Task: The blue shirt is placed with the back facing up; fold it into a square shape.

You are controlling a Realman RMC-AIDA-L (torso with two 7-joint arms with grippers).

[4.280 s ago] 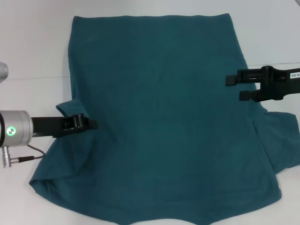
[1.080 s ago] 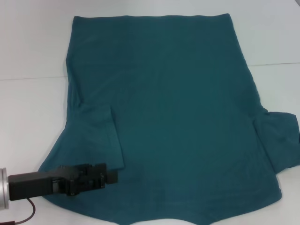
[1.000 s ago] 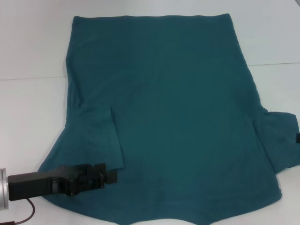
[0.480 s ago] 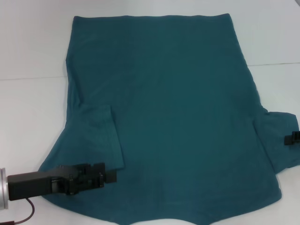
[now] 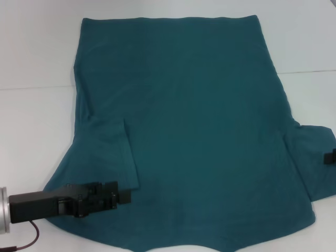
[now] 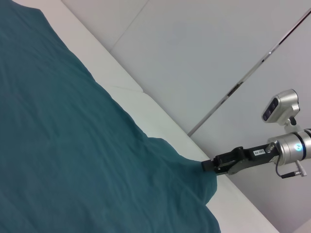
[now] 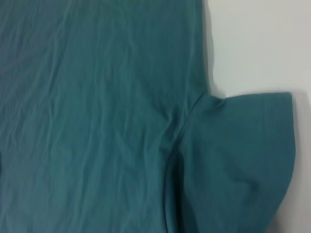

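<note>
Blue shirt: spread flat on white bench, left sleeve folded inward, right sleeve out.
Left gripper: over the shirt's left shoulder, fingers slightly spread, clearly shifted.
Right gripper: at the right sleeve's edge; fingers' state unclear; newly arrived there.

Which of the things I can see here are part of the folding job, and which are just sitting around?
Part of the job:
blue shirt, back up, left sleeve folded in
left gripper, over the shirt's near left part
right gripper, at the right sleeve's edge

Just there:
white table
</note>
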